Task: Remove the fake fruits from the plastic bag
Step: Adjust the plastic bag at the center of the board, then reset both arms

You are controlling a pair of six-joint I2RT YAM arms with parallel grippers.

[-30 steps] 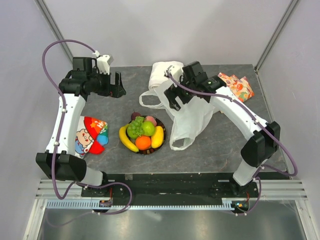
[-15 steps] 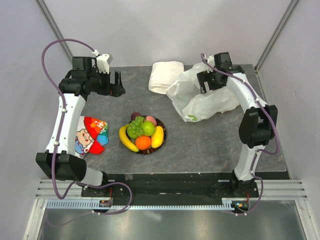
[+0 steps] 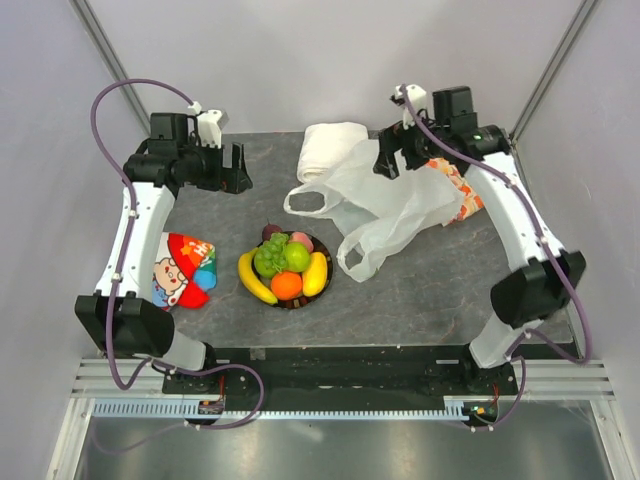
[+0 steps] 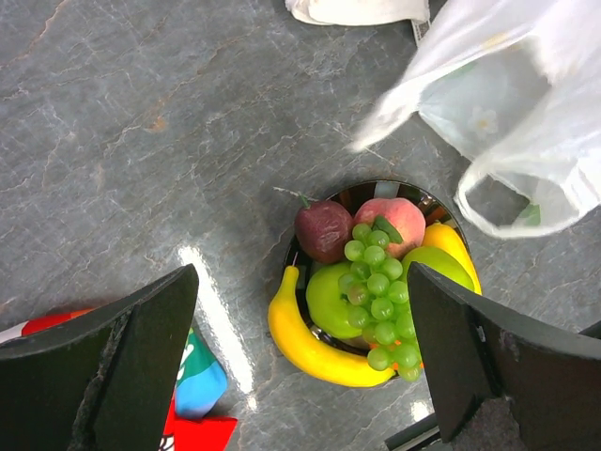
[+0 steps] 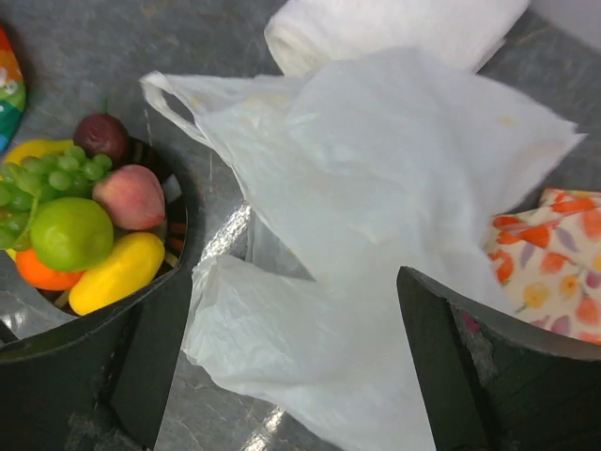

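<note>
Grey tabletop (image 3: 220, 215), plastic bag (image 3: 400, 205) now unfurled, handles (image 5: 183, 86) nearer the plate (image 3: 328, 268).

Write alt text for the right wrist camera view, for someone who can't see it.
A thin crinkly white plastic bag fills the middle, below the open right gripper. A dark-rimmed plate of glossy fake fruits sits at left, a rolled white cloth above, orange patterned fabric at right.

The fake fruits (image 3: 285, 265) sit on the plate (image 5: 180, 230), the plastic bag (image 3: 400, 205) right of it, the cloth roll (image 3: 325, 150) behind.
</note>
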